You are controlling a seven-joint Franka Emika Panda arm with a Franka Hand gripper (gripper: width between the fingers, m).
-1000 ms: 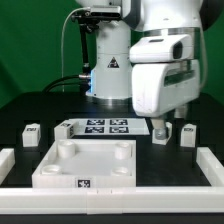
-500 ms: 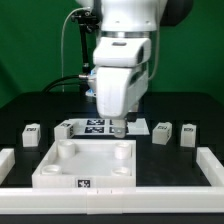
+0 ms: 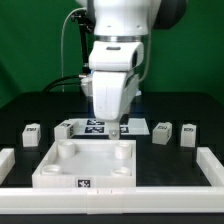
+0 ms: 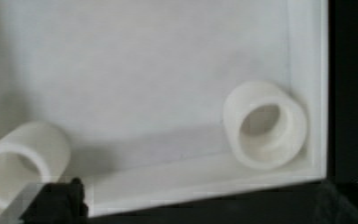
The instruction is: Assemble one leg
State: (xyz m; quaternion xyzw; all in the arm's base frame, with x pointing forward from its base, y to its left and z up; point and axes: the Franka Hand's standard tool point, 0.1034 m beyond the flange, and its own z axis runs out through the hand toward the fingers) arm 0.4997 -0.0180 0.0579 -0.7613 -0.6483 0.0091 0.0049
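Several small white legs with marker tags stand on the dark table: one at the exterior view's left (image 3: 32,133), one beside the marker board (image 3: 66,129), two at the right (image 3: 163,132) (image 3: 188,134). My gripper (image 3: 117,128) hangs over the far rim of the white square tabletop (image 3: 60,172), apart from every leg. In the wrist view the gripper (image 4: 202,206) looks down on the tabletop's inner face (image 4: 140,90) with two round sockets (image 4: 265,125) (image 4: 25,165). Two dark fingers show far out at the sides. Nothing is between the jaws.
The marker board (image 3: 100,126) lies behind the tabletop, under the arm. A low white wall (image 3: 215,165) borders the work area at the sides and front. The robot base stands behind the marker board.
The arm has swung from the legs at the exterior view's right to the centre, over the tabletop's far rim. No leg has moved.
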